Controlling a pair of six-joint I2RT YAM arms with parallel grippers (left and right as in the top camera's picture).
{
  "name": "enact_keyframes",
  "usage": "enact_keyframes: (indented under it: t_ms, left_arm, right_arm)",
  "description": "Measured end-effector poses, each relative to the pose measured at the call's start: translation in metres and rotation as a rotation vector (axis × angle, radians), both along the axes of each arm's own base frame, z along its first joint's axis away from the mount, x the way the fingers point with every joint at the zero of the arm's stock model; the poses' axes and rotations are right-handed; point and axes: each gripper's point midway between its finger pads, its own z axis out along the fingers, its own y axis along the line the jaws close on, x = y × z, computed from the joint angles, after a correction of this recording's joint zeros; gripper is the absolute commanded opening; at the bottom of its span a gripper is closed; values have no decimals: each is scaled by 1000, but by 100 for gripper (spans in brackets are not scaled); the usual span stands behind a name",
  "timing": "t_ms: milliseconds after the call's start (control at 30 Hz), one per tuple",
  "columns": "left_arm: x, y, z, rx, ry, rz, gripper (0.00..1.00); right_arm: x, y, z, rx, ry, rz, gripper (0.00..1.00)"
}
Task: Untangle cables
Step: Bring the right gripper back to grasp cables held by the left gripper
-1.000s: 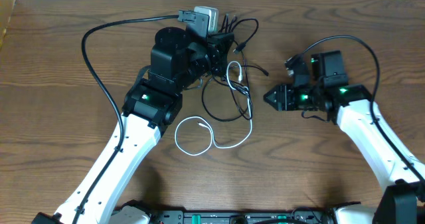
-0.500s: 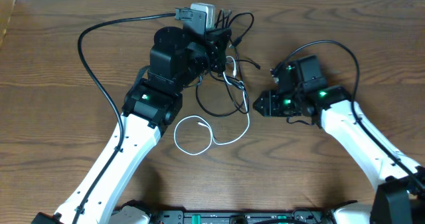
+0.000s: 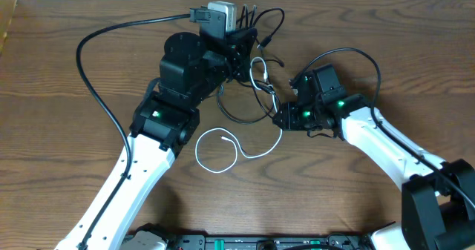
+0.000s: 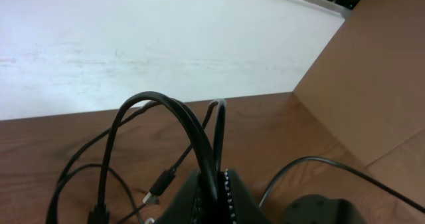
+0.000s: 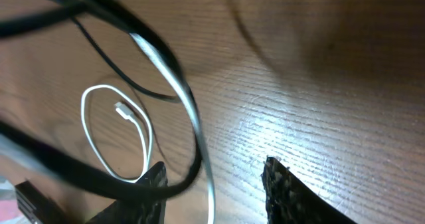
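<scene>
Starting at your left, note the left arm reaching from the near edge of the table (image 3: 59, 131) toward its far edge, with its own thick black lead (image 3: 93, 68) arcing out beside it. Your left gripper (image 3: 243, 50) sits at far centre, fingers clenched on a bundle of black cords (image 4: 192, 127). In the left wrist view those cords rise from the pinched fingers in a tall arch and drop away to the left, with a small plug (image 4: 156, 192) hanging among them. The cables (image 3: 256, 87) form one tangle between your two grippers. One black loop stands beyond the left gripper toward the far edge, and a wider black loop hangs in the air on the near side. A white cord (image 3: 215, 150) threads through the tangle, runs down past the right gripper and curls into an open loop on the table nearer to you, its plug end lying inside that loop. Your right gripper (image 3: 279, 117) is at the right edge of the tangle with its fingers (image 5: 151, 184) parted and nothing gripped. In the right wrist view the white cord and one black cord cross the gap close to one finger. That view is blurred, so you cannot tell whether either cord touches the finger.
</scene>
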Motion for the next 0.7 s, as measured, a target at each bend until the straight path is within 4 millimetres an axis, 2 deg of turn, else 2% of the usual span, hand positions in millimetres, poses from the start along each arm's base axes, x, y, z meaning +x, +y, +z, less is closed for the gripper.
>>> enact_keyframes:
  t_ms: [167, 433, 700]
  left_arm:
    - [0, 0, 2, -2, -5, 0, 8]
    - [2, 2, 3, -2, -12, 15, 8]
    - [2, 3, 4, -2, -15, 20, 8]
  right_arm:
    - [0, 0, -7, -3, 21, -5, 35]
    - [-5, 4, -8, 7, 46, -9, 34]
    - [-10, 18, -12, 3, 21, 3, 36]
